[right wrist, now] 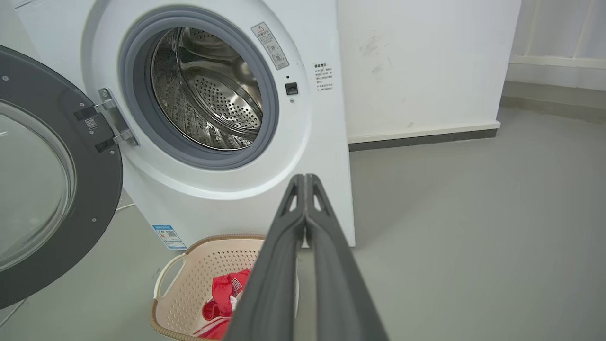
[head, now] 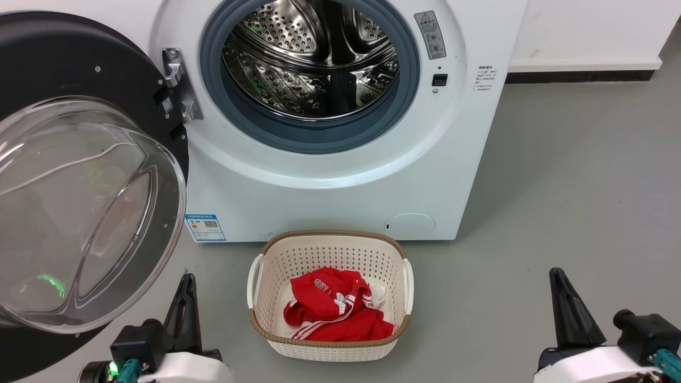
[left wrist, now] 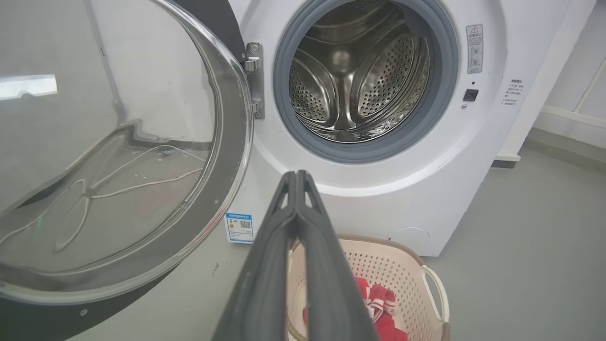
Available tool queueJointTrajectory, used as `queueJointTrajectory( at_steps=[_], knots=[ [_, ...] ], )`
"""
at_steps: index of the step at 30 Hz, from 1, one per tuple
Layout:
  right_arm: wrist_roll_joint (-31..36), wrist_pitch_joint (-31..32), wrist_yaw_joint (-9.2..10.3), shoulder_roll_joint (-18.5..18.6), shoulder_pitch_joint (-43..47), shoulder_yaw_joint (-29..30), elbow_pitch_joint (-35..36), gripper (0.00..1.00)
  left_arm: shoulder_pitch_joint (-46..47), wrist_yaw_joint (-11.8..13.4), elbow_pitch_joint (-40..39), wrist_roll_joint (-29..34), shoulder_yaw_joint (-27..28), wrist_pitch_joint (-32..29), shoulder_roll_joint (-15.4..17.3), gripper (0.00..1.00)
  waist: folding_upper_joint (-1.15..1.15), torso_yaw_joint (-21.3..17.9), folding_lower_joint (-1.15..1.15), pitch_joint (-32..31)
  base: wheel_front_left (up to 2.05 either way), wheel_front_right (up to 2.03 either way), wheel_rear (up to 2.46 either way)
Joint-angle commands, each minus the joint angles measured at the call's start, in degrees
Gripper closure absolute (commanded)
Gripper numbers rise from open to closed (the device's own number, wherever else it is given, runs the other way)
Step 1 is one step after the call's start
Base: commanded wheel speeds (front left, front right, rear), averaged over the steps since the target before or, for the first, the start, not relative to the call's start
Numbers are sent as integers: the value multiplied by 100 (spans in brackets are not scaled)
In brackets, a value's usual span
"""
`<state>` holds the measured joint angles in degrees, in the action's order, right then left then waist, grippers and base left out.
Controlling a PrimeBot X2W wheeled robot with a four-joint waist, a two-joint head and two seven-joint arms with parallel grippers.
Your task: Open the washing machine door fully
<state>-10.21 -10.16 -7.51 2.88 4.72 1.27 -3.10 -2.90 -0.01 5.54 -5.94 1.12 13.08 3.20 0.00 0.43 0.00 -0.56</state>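
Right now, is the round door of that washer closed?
No, the washing machine door is swung wide on its hinge, leaving the steel drum exposed.

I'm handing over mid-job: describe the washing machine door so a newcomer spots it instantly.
Start at the white washing machine with its steel drum exposed. A metal hinge left of the opening carries the door, swung open. It is the big glossy black disc with a bulging clear glass bowl, unlike the blue-grey rubber ring around the drum.

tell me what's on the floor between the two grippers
In the head view, a cream laundry basket holding red clothing stands on the floor between the left gripper and the right gripper.
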Motion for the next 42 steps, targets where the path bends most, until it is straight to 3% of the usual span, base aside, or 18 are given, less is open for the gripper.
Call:
queueJointTrajectory(
  at_steps=[1, 21, 42],
  knots=[
    [-401, 52, 0, 31, -131, 7, 39, 100, 203, -34, -37, -377, 54, -83, 18, 100, 0, -1, 0, 2, 0, 0, 0],
    [-2555, 393, 1, 117, -415, 36, -268, 100, 353, -223, 132, -2567, 133, -533, 6, 100, 0, -9, 0, 14, 0, 0, 0],
    [-4234, 691, 1, 148, -615, 95, -496, 100, 535, -377, 332, -4296, 249, -938, -3, 100, 0, -16, 0, 26, 0, 0, 0]
  ],
)
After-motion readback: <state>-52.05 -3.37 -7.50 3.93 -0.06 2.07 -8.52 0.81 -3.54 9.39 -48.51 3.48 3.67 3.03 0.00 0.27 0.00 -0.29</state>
